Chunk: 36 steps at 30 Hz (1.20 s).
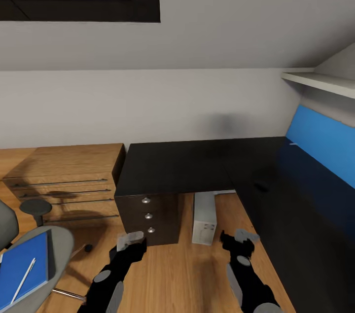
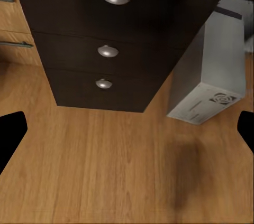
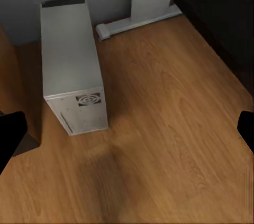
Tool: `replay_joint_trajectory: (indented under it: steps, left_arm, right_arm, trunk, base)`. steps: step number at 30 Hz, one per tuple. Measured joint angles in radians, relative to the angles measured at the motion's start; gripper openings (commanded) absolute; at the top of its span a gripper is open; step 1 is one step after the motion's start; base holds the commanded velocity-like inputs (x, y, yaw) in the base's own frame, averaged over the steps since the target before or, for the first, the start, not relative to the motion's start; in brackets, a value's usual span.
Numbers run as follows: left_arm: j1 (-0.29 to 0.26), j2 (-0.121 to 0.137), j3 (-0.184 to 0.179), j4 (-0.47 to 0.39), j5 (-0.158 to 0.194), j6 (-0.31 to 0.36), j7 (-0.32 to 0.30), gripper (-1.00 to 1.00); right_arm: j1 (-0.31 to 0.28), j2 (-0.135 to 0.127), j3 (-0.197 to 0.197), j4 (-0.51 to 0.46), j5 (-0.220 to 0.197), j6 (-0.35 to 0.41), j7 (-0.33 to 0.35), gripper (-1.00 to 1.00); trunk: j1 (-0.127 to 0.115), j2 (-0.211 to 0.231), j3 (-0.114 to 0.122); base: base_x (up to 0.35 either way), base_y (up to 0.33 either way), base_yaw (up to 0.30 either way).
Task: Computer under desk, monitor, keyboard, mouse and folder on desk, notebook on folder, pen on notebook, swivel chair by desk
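We are facing the counter (image 1: 197,165), a long black-topped L shape running along the wall and turning down our right side, its top looking bare apart from a small dark shape near the corner (too dim for us to name). A blue panel (image 1: 323,143) is standing along the wall behind the counter's right wing. Left of the counter, a light wooden dresser (image 1: 61,180) with long bar handles is sitting against the same wall.

Further left of the counter, the swivel chair (image 1: 47,259) is standing well apart from it, grey seat facing us. The folder (image 1: 24,263), bright blue, is lying flat on that seat, and the pen (image 1: 23,281), a thin white stick, is resting on top of the folder.

Under the counter, the dark drawers (image 1: 148,214) with three round silver knobs are sitting at its left end, and the computer (image 1: 204,219), a light grey tower, is standing upright on the wooden floor (image 1: 182,278) just beside them, its port face toward us. Behind it, a white leg (image 3: 138,19) is meeting the floor.

The left end effector (image 1: 130,240) is hanging in front of the drawers, its fingers spread wide and holding nothing. The right end effector (image 1: 237,240) is hanging just right of the computer, likewise spread wide and carrying nothing.
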State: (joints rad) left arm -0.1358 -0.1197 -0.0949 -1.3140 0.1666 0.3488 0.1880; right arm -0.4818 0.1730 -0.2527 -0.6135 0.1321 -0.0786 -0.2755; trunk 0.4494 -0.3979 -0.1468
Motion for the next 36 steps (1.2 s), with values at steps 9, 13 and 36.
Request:
replay_joint_trajectory:
  steps: [9,13,36]
  left_arm:
    - [0.000,-0.031,0.007,-0.171,0.000,0.115,-0.003,1.00]
    - [0.000,-0.013,0.009,-0.191,-0.002,0.124,-0.005,1.00]
    - [0.000,0.017,0.001,-0.170,-0.005,0.121,-0.004,1.00]
  right_arm:
    - [-0.027,0.000,-0.004,-0.241,-0.048,0.323,0.024,1.00]
    - [-0.029,0.000,-0.005,-0.249,-0.096,0.362,0.062,1.00]
    - [-0.025,-0.036,-0.009,-0.316,-0.104,0.369,0.111,1.00]
  trunk:
    - [0.000,0.000,0.000]
    - [0.000,0.000,0.000]
    - [-0.001,0.000,0.000]
  base:
    - [0.000,0.000,0.000]
    - [0.000,0.000,0.000]
    - [0.283,-0.103,0.000]
